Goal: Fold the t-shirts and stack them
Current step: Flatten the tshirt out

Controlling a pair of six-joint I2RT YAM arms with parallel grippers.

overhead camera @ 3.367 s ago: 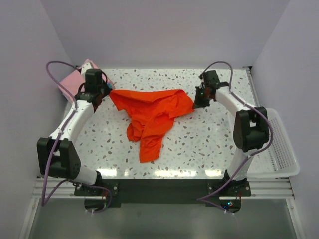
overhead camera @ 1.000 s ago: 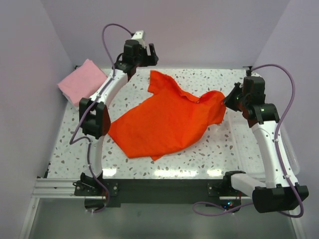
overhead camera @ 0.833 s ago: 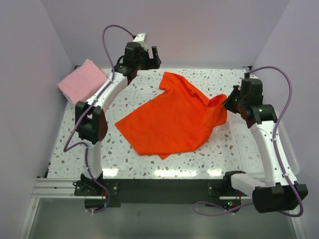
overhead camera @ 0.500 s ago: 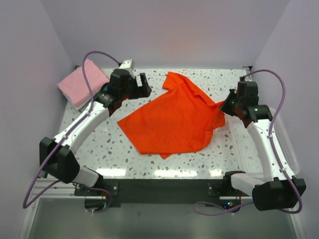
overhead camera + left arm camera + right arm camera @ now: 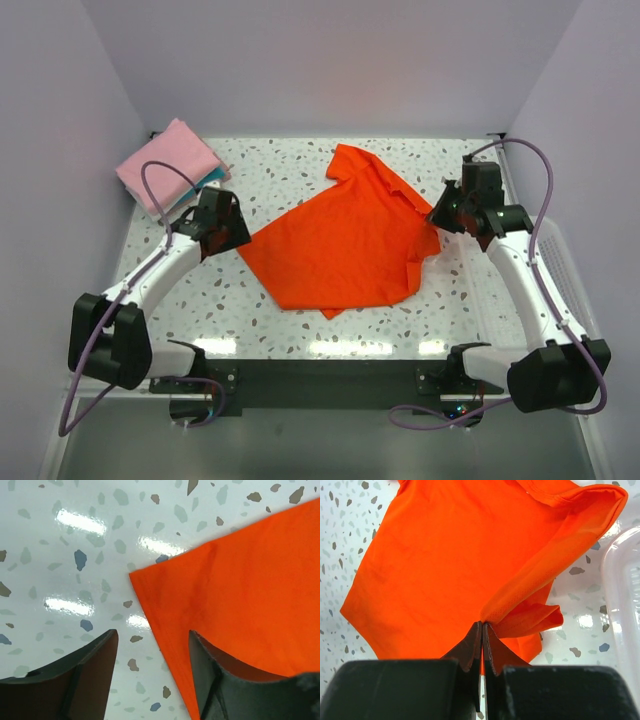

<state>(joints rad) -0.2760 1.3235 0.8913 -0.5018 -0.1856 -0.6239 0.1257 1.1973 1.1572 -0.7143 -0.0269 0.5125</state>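
Observation:
The orange-red t-shirt (image 5: 340, 245) lies spread over the middle of the table, its right side bunched and lifted. My right gripper (image 5: 437, 215) is shut on a raised fold of that side (image 5: 482, 625). My left gripper (image 5: 232, 232) hangs open over the shirt's left corner (image 5: 145, 580). The cloth's edge runs between the fingers (image 5: 95, 672), and the right one is over the cloth. Nothing is pinched there. A folded pink t-shirt (image 5: 168, 165) lies at the far left on a teal one (image 5: 212, 177).
A white mesh basket (image 5: 572, 290) stands on the table's right side, and its rim (image 5: 622, 605) shows beside the right gripper. Walls close in on the left, back and right. Speckled tabletop (image 5: 200, 300) shows left of the shirt and in front of it.
My left arm has swung back from the far edge down to the shirt's left corner, and its jaws have narrowed. The shirt has settled flatter. My right gripper has drifted slightly left, still holding the cloth.

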